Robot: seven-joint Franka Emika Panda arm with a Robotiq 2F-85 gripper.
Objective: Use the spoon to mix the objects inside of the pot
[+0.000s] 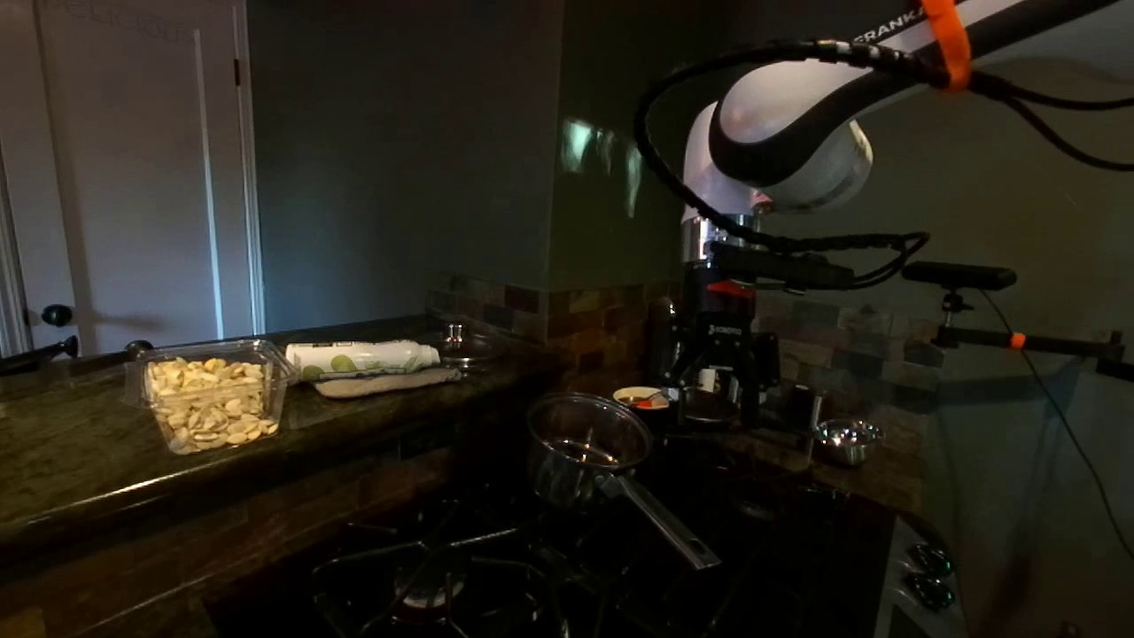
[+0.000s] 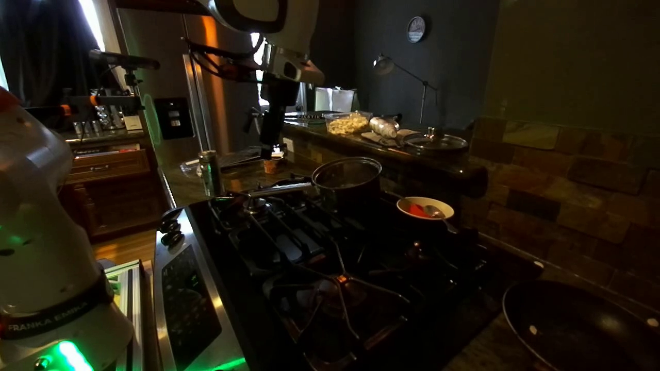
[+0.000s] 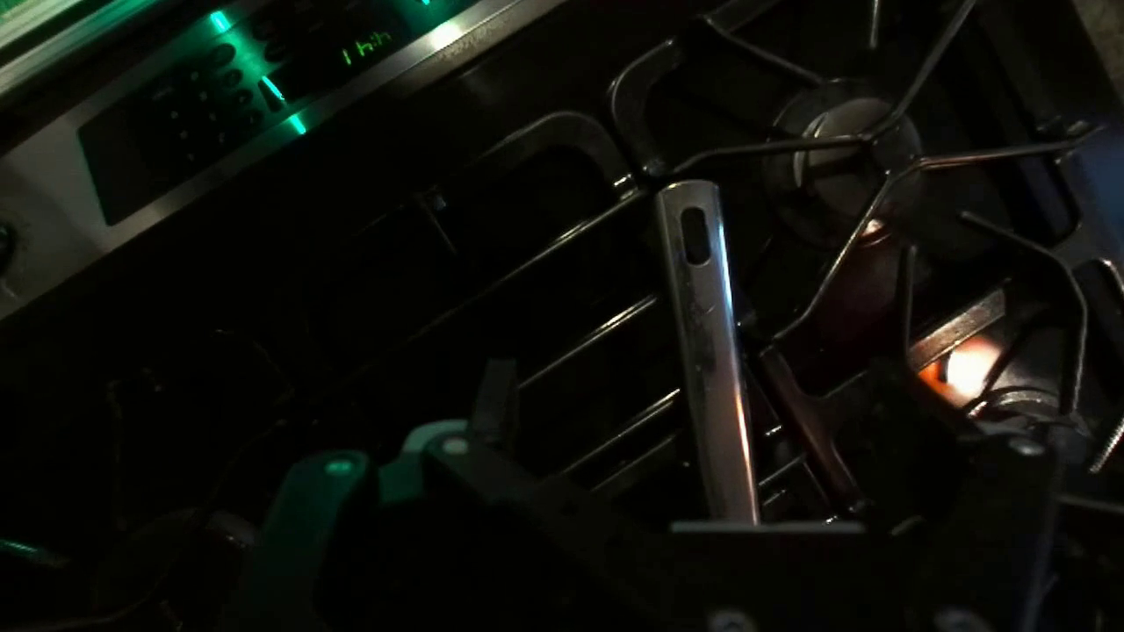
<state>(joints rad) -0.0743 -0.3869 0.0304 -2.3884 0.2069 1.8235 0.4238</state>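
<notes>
Gripper [image 3: 707,386], jaws wide apart, partly hides the handle [image 3: 709,351] in the wrist view; inside, the pot [image 2: 348,197] is murky.

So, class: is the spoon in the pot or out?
Out: in an exterior view, the spoon rests in the pale bowl instead.

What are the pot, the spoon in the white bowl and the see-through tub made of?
The pot looks like polished metal, probably steel: its handle gleams silvery. The spoon is probably shiny metal too, judging by its grey glint, though it's dim there. The tub seems clear, glossy plastic: pale pieces show through its thin-looking sides.
</notes>
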